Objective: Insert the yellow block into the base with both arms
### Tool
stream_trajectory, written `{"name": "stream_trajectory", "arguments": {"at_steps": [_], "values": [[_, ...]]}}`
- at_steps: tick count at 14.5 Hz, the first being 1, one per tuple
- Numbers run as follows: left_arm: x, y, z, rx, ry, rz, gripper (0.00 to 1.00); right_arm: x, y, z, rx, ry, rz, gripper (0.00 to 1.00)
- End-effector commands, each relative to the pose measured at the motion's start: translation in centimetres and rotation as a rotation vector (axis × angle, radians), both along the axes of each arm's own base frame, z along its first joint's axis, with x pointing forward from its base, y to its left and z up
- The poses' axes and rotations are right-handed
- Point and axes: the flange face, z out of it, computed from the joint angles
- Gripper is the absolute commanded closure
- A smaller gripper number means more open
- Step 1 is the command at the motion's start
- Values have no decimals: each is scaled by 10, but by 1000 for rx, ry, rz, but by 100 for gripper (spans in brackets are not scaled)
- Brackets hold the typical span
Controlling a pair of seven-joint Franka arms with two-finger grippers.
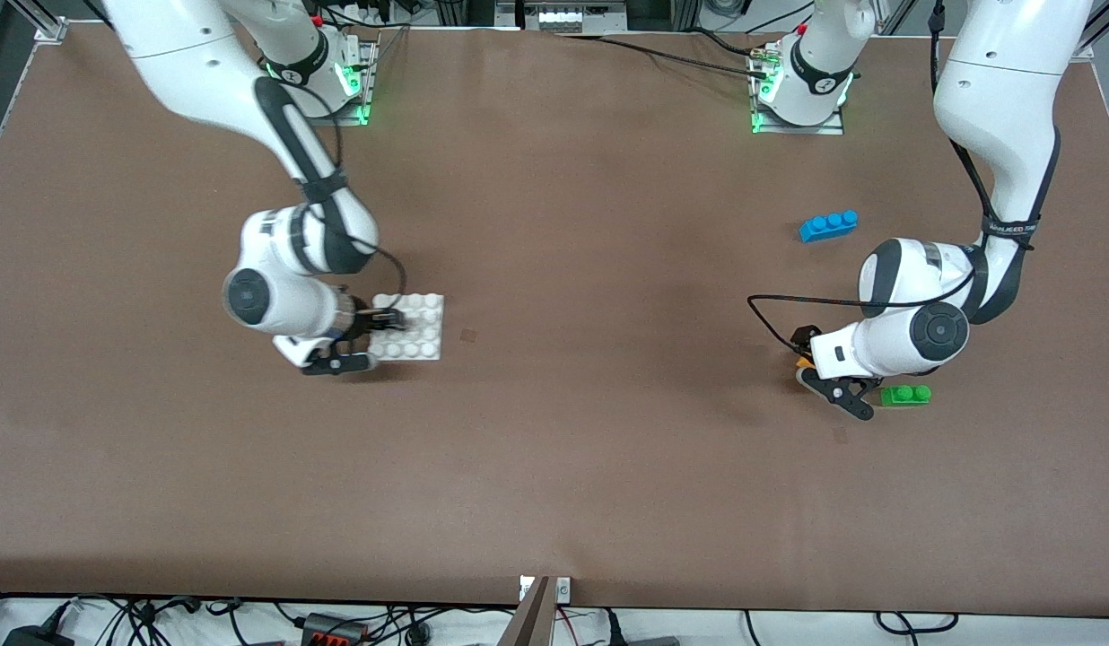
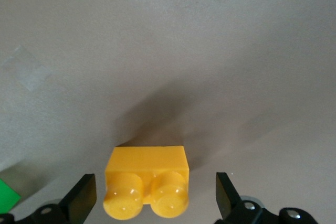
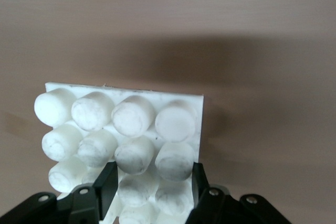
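The yellow block (image 2: 147,174) lies on the table, studs toward the wrist camera. My left gripper (image 2: 156,195) is open around it, one finger (image 2: 84,195) on each side with a gap to the block. In the front view only an orange sliver of the block (image 1: 801,362) shows under the left gripper (image 1: 807,361). The white studded base (image 1: 420,327) lies toward the right arm's end of the table. My right gripper (image 3: 152,182) is shut on the base (image 3: 126,119), its fingers (image 3: 107,182) clamping two rows of studs at the edge.
A green two-stud brick (image 1: 905,395) lies close beside the left gripper, and its corner shows as a green patch (image 2: 8,195) in the left wrist view. A blue three-stud brick (image 1: 828,224) sits farther from the front camera. Brown table (image 1: 608,359) spreads between the arms.
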Motion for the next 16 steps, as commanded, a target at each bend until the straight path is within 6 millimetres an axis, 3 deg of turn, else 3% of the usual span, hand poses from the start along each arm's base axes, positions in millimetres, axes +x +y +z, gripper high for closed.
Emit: {"name": "stream_trajectory", "arguments": {"at_steps": [1,6,9,13,16], "values": [[-1,3,-2,17,-14,-37,0,5,69,-19,-8,0,-67,40],[-2,4,-10,17,-2,-34,0,-16,174,-34,-4,-14,-54,40],[-2,5,-10,18,-2,-33,6,-30,220,-29,2,-24,-83,40],[-2,4,-9,18,1,-34,27,-52,269,-38,58,-84,-42,40],[-2,4,-8,18,3,-32,37,-54,275,-35,70,-103,-31,38]]}}
